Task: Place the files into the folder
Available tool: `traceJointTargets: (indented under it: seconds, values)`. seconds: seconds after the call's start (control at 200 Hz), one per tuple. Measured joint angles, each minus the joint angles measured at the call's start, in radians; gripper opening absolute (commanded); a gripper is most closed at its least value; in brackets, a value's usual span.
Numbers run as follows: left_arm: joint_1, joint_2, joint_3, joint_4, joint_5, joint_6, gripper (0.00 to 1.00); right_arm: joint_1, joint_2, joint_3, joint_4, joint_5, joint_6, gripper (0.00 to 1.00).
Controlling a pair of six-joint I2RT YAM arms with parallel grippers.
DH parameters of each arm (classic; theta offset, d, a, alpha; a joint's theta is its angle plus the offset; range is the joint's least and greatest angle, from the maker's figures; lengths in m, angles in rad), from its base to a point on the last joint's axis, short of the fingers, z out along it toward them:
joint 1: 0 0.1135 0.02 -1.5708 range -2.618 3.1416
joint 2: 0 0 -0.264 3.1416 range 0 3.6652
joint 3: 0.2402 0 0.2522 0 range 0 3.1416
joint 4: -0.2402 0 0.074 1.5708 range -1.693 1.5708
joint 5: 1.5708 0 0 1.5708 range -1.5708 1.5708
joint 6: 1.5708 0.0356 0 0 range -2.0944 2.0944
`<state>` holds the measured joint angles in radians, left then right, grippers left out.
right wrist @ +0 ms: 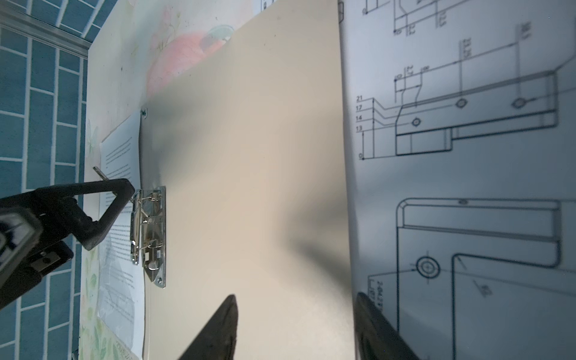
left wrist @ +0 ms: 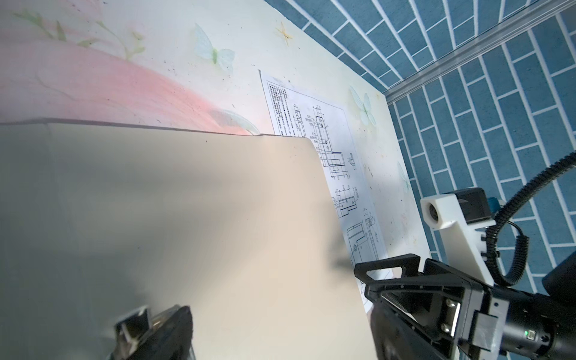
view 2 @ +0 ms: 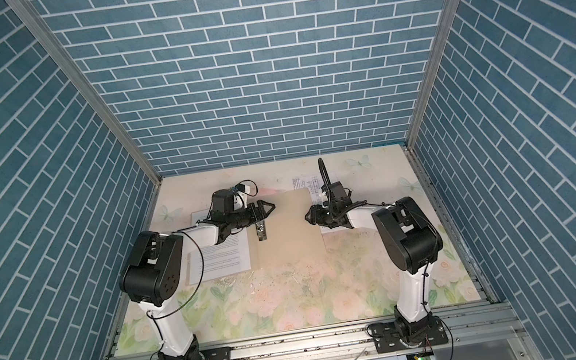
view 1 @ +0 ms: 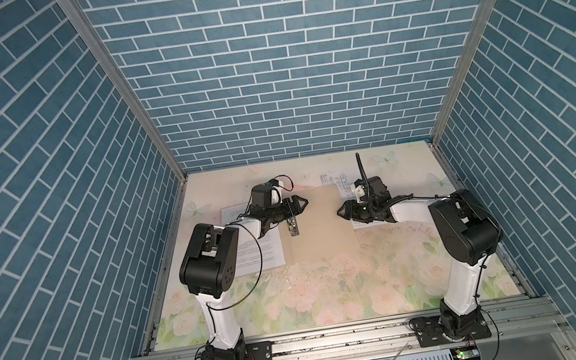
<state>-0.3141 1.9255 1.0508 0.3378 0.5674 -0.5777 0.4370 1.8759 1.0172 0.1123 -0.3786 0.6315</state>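
Right wrist: flat beige folder [right wrist: 249, 156]

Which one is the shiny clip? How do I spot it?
On the flowery tabletop, find the plain beige card folder lying flat between a white paper sheet of text and a white paper sheet of drawings. The small shiny silver metal clip sits on the folder's left edge, nearest the text sheet. It alone glints among flat paper and card.
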Motion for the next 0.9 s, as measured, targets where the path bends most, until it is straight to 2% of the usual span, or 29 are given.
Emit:
traceJointTargets:
  seconds: [0.315,0.45,0.735,0.9]
  values:
    - [0.017,-0.006,0.053,-0.077,-0.023,-0.005,0.95,0.000,0.000,0.000,0.000,-0.003,0.000,0.59]
    - [0.020,-0.015,0.045,-0.076,-0.023,-0.016,1.00,0.000,0.000,0.000,0.000,-0.007,0.001,0.58]
    - [0.020,-0.195,-0.063,-0.069,-0.024,-0.029,1.00,0.004,0.000,0.000,0.000,-0.023,0.001,0.57]
    - [0.020,-0.248,-0.101,-0.063,-0.027,-0.032,1.00,0.018,0.001,0.000,0.000,-0.035,0.002,0.56]
